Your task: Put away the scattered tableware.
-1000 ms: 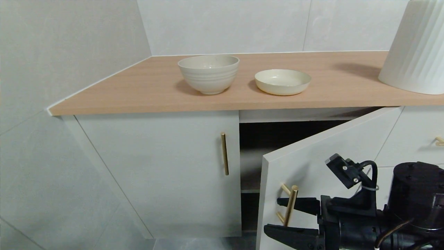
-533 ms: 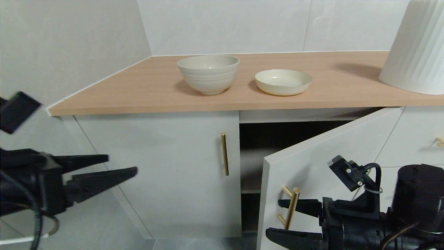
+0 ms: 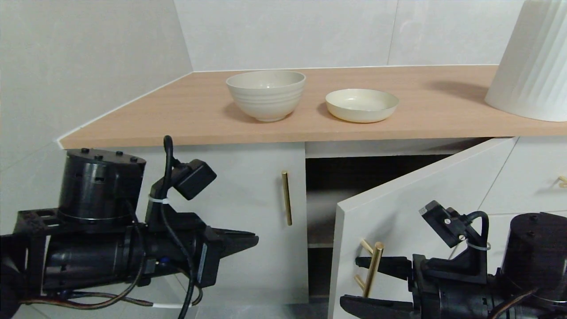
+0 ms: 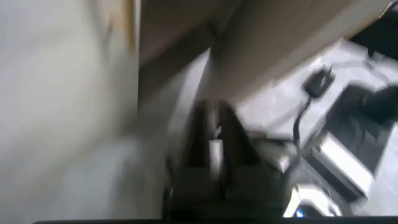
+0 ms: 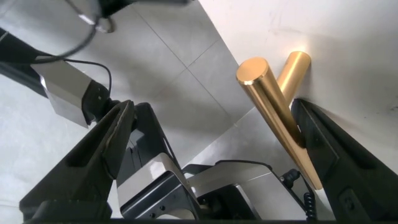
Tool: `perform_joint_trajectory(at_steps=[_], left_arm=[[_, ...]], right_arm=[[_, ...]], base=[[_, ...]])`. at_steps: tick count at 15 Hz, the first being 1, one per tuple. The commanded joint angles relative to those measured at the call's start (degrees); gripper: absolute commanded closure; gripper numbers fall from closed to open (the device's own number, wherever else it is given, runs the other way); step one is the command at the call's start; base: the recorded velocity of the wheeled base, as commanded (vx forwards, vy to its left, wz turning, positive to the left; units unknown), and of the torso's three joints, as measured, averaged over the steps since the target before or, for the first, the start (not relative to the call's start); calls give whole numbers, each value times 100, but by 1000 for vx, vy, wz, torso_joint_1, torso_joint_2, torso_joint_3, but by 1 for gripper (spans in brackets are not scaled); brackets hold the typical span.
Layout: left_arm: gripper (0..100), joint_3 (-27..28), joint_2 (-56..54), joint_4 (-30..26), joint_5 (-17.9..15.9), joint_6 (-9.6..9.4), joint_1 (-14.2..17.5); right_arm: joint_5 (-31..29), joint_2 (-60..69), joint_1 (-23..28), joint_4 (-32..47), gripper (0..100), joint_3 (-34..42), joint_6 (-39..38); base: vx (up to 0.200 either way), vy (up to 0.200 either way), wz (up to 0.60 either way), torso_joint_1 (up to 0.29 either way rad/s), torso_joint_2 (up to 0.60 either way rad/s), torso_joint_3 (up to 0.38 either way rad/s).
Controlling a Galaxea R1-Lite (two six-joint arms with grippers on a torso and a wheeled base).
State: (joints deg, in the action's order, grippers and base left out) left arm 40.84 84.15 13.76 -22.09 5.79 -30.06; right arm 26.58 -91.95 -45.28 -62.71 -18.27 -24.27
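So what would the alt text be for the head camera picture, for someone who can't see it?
The right gripper, open, straddles the brass handle of a half-open cabinet door under a wooden counter. On the counter stand a deep bowl and a shallow dish, while the left gripper hangs before the closed door.

No writing, number or sign can be read on the bowl [image 3: 266,94], dish [image 3: 362,104] or cabinet door [image 3: 212,208].
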Motion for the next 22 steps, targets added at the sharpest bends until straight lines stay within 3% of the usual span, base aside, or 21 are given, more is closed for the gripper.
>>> perform_joint_trajectory(at_steps=[1, 4, 7, 8, 9, 10, 13, 18, 22], left_arm=[[100, -208, 523, 812, 3, 115, -246], [100, -287, 1385, 2306, -6, 564, -457], [100, -243, 2457, 3677, 20, 669, -720], [100, -243, 2518, 3774, 20, 713, -773], [100, -182, 2756, 4152, 12, 985, -1019], [100, -164, 2879, 4337, 20, 1100, -1116], [100, -58, 2993, 4644, -76, 1126, -1133], [100, 258, 3336, 4662, -138, 1135, -1336], [100, 91, 3265, 4706, -138, 1135, -1582]], right_arm=[[-3, -60, 10, 22, 0, -1, -7], [-3, -24, 19, 22, 0, 26, -7], [-3, -33, 19, 22, 0, 34, -16], [-3, -42, 28, 22, 0, 34, -16], [-12, -51, 28, 22, 0, 34, -16], [-12, -7, 45, 22, 0, 43, -16], [-12, 107, 177, 22, 0, 122, -25], [-21, 99, 406, 22, 0, 184, 1], [-241, 336, 810, -13, 0, 711, 10]], base=[[0, 0, 0, 0, 0, 0], [0, 0, 0, 0, 0, 0], [0, 0, 0, 0, 0, 0], [0, 0, 0, 0, 0, 0], [0, 0, 0, 0, 0, 0], [0, 0, 0, 0, 0, 0], [0, 0, 0, 0, 0, 0], [0, 0, 0, 0, 0, 0], [0, 0, 0, 0, 0, 0]])
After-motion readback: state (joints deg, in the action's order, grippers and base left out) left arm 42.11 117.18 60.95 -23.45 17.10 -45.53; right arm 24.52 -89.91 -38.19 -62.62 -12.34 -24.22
